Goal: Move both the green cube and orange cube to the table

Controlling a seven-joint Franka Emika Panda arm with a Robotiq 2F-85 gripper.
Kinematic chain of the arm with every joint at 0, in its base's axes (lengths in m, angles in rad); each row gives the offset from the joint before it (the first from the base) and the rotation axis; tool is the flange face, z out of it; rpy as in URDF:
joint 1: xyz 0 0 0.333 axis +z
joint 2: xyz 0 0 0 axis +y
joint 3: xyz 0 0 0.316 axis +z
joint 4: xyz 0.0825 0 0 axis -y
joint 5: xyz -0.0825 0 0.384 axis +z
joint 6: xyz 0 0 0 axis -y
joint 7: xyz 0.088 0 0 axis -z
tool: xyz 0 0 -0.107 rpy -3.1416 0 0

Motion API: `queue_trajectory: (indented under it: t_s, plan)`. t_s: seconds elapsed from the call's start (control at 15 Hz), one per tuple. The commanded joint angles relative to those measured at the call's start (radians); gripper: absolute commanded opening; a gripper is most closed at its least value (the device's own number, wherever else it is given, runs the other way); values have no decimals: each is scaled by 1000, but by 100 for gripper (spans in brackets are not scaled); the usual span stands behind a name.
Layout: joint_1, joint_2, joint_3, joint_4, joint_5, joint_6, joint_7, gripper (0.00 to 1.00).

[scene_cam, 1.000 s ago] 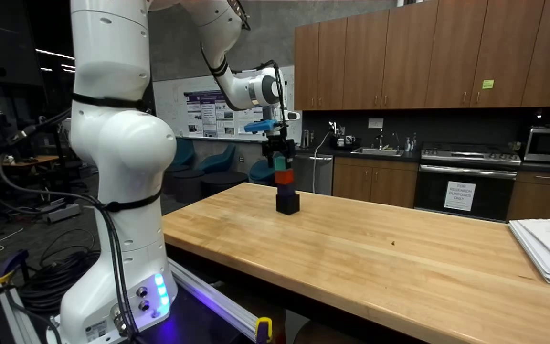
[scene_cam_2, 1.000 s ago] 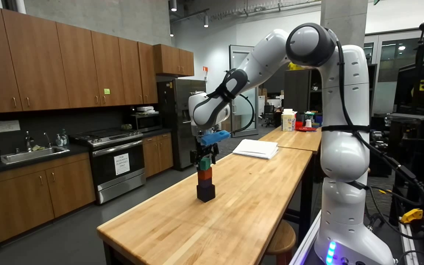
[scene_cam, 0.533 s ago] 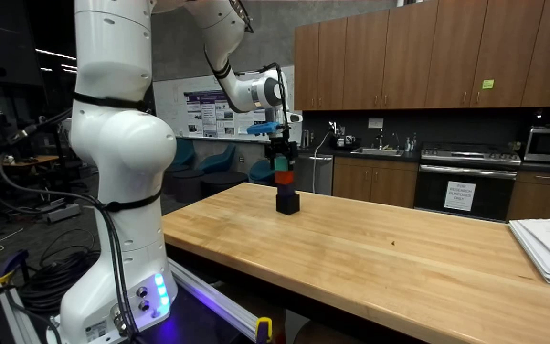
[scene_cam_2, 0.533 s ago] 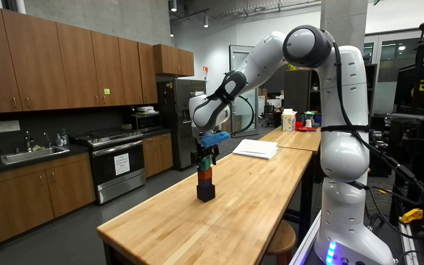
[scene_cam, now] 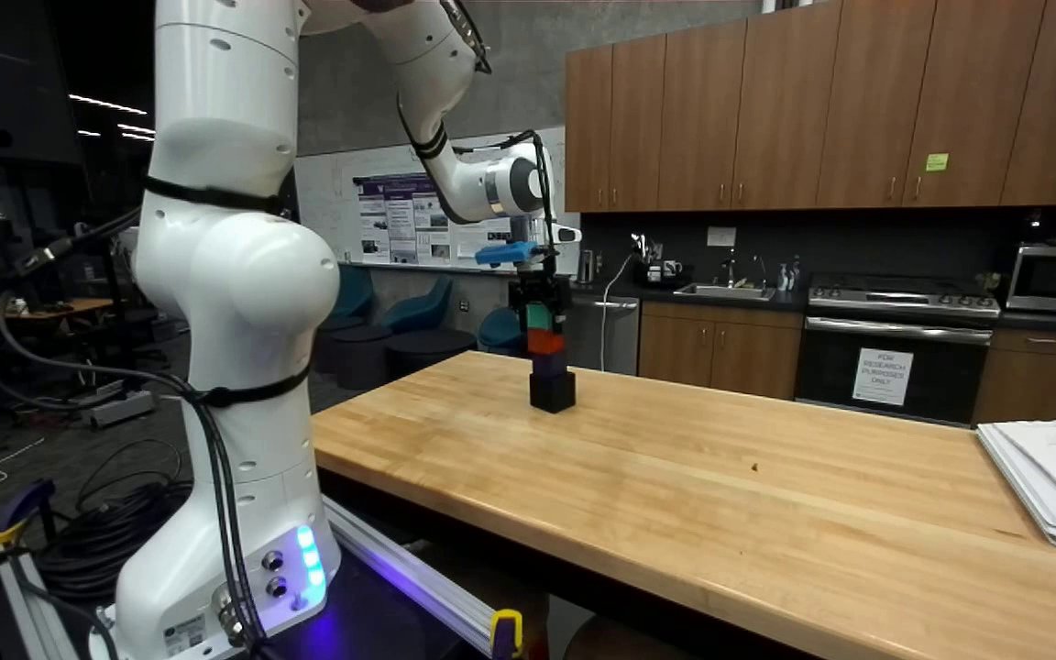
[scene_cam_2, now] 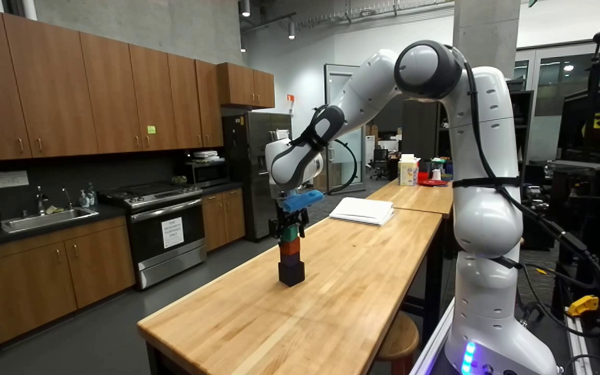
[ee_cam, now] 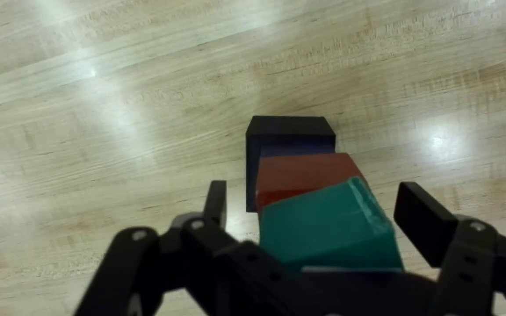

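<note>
Topping an upright stack, the small plain teal-green cube point(ee_cam: 323, 224) sits where it did a second ago; beneath it come the small orange-red cube point(scene_cam_2: 290, 246), a dark purple cube point(scene_cam_2: 290, 259) and a wider black cube point(scene_cam_2: 291, 274), which rests on the large light butcher-block wooden table point(scene_cam: 720, 495); what differs is the black two-fingered gripper point(ee_cam: 316, 210), now lower around the teal-green cube on its white jointed arm point(scene_cam_2: 498, 151); its fingers point(ee_cam: 216, 199) are spread, one on either side of that cube, with gaps that the wrist view shows plainly; that view also shows the teal-green cube turned askew on the orange-red one, while both exterior views show the stack's height; bright glare patches mark the wood; white papers point(scene_cam_2: 361, 209) lie on the table, well apart from the stack; beyond are brown wooden cabinets point(scene_cam: 840, 101), a metal sink point(scene_cam: 720, 291) and a stove point(scene_cam: 904, 295); in an exterior view, a pale carton point(scene_cam_2: 408, 170) stands farther off.
</note>
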Motion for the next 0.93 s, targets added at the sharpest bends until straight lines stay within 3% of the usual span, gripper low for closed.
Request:
queue_trajectory:
  t_s: [0.0,0.2,0.27,0.87]
  plan:
    - [16,18,-13,17,-3,5,-8,67]
    - [18,13,-15,22,-6,7,-7,45]
    - [17,11,-15,24,-6,7,-7,42]
    - [32,-34,-12,12,-7,-28,40,33]
